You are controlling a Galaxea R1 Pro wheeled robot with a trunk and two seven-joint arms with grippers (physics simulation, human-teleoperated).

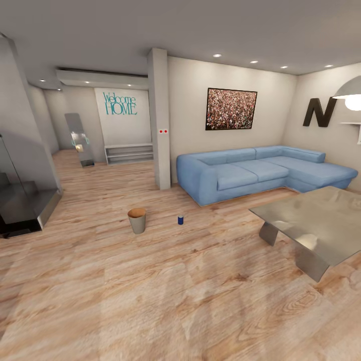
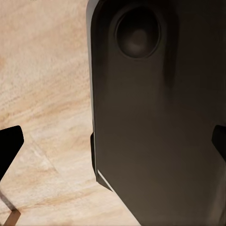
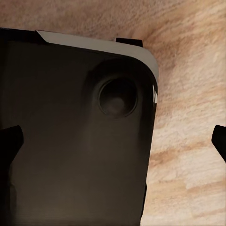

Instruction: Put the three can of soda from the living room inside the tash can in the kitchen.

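Bare plank floor (image 1: pixel 150 301) up close, both grippers spread wide and carrying nothing.
Blue soda can (image 1: pixel 180 219) stands mid-frame just right of the trash can (image 1: pixel 137 220); I reckon a careless drive-up could knock either over.

Low table (image 1: pixel 321 220), lamp (image 1: pixel 351 95) cut off by frame edge.

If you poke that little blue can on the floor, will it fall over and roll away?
Probably. The blue soda can stands upright on a narrow base, so a nudge near its top could tip it. It is round and the wood plank floor looks smooth, so it would likely roll. It is small, so likely light.
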